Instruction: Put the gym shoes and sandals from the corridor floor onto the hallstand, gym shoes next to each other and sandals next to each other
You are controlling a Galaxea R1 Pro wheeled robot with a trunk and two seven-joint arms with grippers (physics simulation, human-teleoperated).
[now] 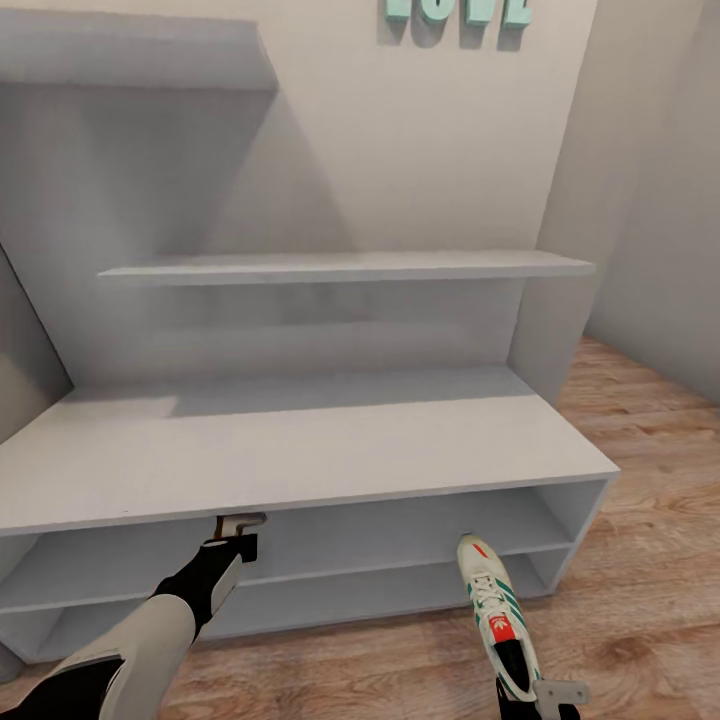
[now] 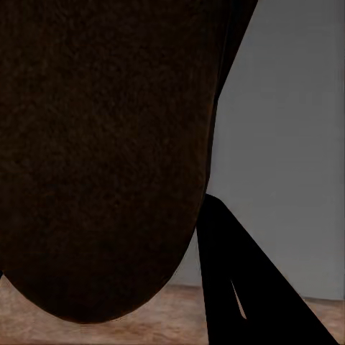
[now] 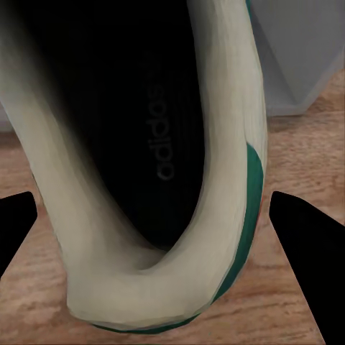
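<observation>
The right hand (image 1: 548, 700) holds a sneaker (image 1: 497, 612) by its heel, toe toward the rack (image 1: 300, 450); the left hand (image 1: 238, 533) carries a brown sandal (image 2: 100, 151) under the rack's top edge. Slide each fully onto the shelf, level, before letting go.

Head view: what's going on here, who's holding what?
The robot faces the hallstand with both arms forward. The right gripper holds a gym shoe by its heel end, toe pointing at the lower shelves, above the corridor floor. The left gripper reaches under the bench top toward the upper open shelf row; its wrist camera shows a dark-brown sandal right against it, apparently held. The visible shelves hold no shoes yet.
</observation>
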